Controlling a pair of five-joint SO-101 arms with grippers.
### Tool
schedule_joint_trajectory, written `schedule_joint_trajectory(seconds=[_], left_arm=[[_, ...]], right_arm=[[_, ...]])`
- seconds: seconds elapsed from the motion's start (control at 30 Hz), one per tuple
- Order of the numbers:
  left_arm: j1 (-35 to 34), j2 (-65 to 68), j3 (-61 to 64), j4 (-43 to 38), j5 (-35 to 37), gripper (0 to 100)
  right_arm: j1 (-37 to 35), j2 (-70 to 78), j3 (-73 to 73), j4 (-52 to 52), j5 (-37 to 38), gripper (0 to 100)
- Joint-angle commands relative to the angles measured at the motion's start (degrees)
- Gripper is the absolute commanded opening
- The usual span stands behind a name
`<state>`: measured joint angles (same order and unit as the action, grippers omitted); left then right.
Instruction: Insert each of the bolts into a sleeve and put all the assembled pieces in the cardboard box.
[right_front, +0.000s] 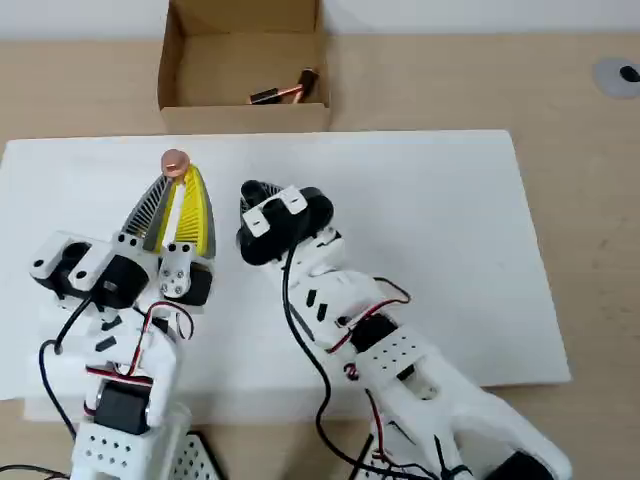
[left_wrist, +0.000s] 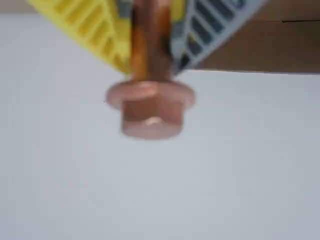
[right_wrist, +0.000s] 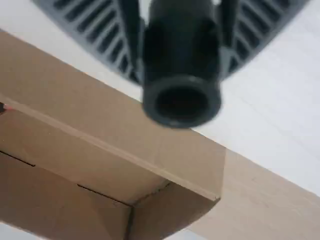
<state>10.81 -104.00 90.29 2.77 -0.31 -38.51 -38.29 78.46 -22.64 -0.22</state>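
My left pincer, with one yellow finger and one grey ribbed finger, is closed tight on a copper bolt. The fingers grip the shank. The bolt's flanged hex head sticks out past the fingertips and points toward the cardboard box. In my left wrist view, the left pincer holds the bolt above the white sheet, with the head nearest the camera.

My right pincer has dark ribbed fingers and is clamped around a black sleeve. The sleeve's open round bore faces outward. Beyond it are the edge of the white sheet and a corner of the cardboard box.

From above, my right arm reaches across the middle of the white sheet, just beside my left arm. Its wrist hides most of the fingers beneath it. The two pincers are near each other but apart.

The cardboard box sits on the wooden bench, touching the far edge of the sheet. Inside it lie two copper-and-black pieces, near the front wall. A small grey disc rests on the bench at the far right.
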Motion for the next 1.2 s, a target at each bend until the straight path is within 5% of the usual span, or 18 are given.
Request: schedule_joint_trajectory(seconds=[0.0, 0.2, 0.47, 1.17], left_arm=[[2.46, -0.40, -1.76, -1.05, -0.09, 1], [5.98, -0.48, 0.62, -2.11, 0.00, 1], [6.15, -0.40, 5.80, -20.66, -0.53, 1], [8.97, -0.40, 6.42, -21.01, 2.99, 1]], right_arm=[[-0.57, -2.07, -0.40, -2.02, 0.53, 0.9], [-0.04, -2.07, 0.04, -1.93, 0.53, 0.9], [0.04, -2.15, 1.98, -2.11, 0.44, 0.9], [-0.40, -6.46, 1.98, -2.11, 0.44, 0.9]])
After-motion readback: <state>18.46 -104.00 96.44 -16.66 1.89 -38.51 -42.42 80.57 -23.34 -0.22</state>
